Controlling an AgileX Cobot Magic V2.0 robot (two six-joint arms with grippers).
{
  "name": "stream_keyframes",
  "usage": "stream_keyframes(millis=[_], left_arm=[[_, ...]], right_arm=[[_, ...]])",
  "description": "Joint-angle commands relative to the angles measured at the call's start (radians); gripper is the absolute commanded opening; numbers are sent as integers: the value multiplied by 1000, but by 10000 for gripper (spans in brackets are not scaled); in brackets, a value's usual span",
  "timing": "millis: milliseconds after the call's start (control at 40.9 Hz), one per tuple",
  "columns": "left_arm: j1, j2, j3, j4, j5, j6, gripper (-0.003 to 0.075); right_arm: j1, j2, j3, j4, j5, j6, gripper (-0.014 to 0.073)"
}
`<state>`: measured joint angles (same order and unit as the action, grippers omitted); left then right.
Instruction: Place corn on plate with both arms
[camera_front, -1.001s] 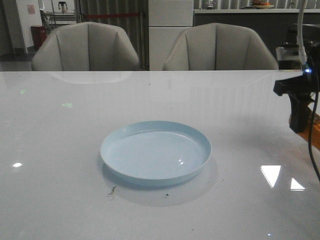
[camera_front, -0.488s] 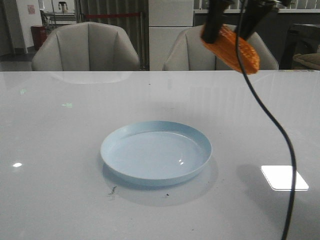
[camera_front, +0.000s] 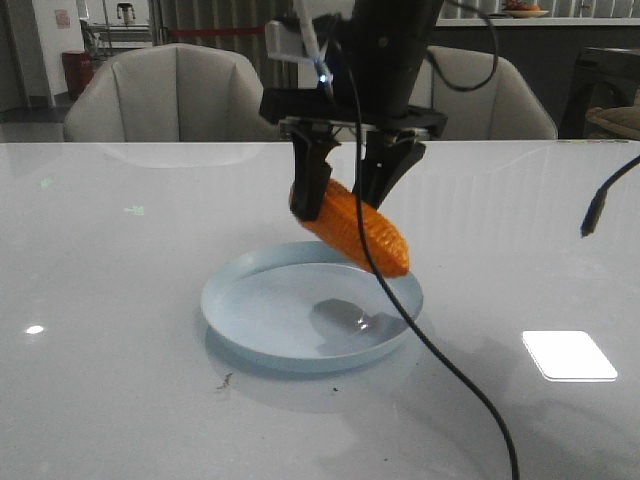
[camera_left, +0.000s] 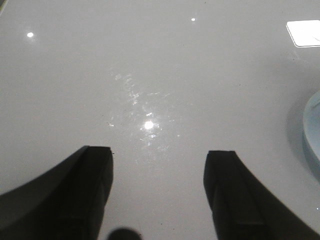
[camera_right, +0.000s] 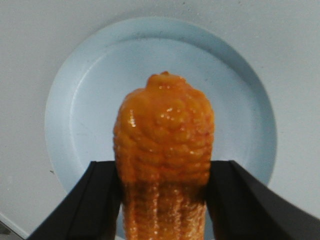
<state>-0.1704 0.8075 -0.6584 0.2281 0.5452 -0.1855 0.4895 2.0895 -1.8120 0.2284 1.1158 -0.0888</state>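
Observation:
The orange corn hangs tilted just above the pale blue plate, its tapered end low over the plate's right side. My right gripper comes down from above and is shut on the cob's upper end. In the right wrist view the corn sits clamped between both black fingers of that gripper, with the plate below it. My left gripper is open over bare white table, nothing between its fingers. The plate's rim shows at the edge of that view. The left gripper is out of the front view.
A black cable droops from the right arm across the plate's right rim toward the table's front edge. Another cable end hangs at the right. Two beige chairs stand behind the table's far edge.
The right arm swung in from the table's right edge, carried the corn high at the upper right, then brought it left and down to just above the plate.

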Motion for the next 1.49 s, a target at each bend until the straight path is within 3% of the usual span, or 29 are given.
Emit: stream_keyframes(millis=[0, 171, 342, 464, 635, 830, 1172, 1465], left_arm=[[3, -10, -28, 2, -72, -11, 453], [3, -10, -28, 2, -72, -11, 453], [3, -10, -28, 2, -72, -11, 453], [3, -10, -28, 2, -72, -11, 453], [3, -10, -28, 2, -72, -11, 453], [3, -10, -28, 2, -72, -11, 453], [3, -10, -28, 6, -72, -11, 453], [3, -10, -28, 6, -75, -11, 453]], right_arm=[[6, -27, -35, 55, -37, -11, 70], [7, -5, -35, 69, -70, -11, 155], [7, -5, -50, 68, -84, -11, 454], [7, -5, -72, 66, -76, -12, 591], [7, -7, -91, 66, -43, -12, 595], [7, -26, -174, 21, 95, -23, 595], [-11, -238, -257, -23, 24, -36, 595], [-156, -455, -238, -84, 81, -34, 595]])
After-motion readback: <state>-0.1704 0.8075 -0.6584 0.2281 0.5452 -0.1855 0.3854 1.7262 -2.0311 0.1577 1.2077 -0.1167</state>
